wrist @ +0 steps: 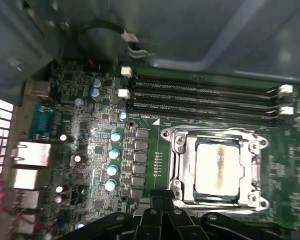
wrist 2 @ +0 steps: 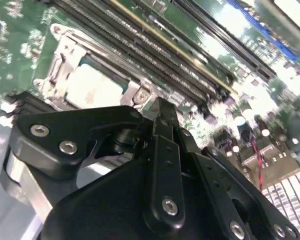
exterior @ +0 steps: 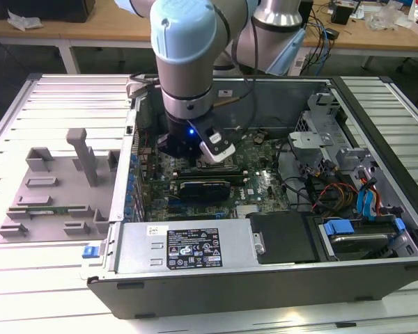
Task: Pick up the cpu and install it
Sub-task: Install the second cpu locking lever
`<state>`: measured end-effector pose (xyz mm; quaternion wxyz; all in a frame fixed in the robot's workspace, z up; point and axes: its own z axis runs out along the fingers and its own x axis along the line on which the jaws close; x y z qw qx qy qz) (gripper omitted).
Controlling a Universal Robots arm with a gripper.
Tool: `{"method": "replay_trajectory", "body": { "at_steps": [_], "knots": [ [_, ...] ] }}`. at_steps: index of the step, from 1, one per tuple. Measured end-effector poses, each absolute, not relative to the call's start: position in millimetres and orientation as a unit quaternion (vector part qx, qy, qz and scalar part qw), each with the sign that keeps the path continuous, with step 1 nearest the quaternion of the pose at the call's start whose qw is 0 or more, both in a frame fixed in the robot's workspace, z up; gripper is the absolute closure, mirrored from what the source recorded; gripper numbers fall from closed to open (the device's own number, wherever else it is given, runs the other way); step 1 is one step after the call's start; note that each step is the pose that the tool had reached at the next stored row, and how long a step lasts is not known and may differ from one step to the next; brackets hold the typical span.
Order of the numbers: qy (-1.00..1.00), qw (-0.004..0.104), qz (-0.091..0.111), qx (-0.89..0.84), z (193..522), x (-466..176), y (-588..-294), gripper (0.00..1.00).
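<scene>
We find the cpu (wrist: 216,167) seated inside its socket frame (wrist: 177,165) on the motherboard (wrist: 95,135). The gripper (wrist 2: 160,112) hovers just beside it, fingers clenched together, grasping nothing.

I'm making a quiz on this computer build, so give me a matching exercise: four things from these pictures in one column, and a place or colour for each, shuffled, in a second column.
Things:
1. cpu
2. memory slots
3. grey plastic jig
4. drive handle

Descriptions:
A. blue, in the case's corner by the drives
B. long, black, side by side next to the socket
C. outside the case, on the slatted table
D. pale and silvery, lying in the metal socket frame

Pairs: 1-D, 2-B, 3-C, 4-A
</scene>
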<state>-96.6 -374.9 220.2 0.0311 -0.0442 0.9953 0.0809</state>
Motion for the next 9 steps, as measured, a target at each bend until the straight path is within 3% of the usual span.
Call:
{"method": "replay_trajectory", "body": {
  "at_steps": [5,9],
  "knots": [
    [0.996,0.031,0.076,-0.044,246,-96,-375,0.89],
    [0.996,0.03,0.072,-0.044,249,-88,-375,0.89]
  ]
}}
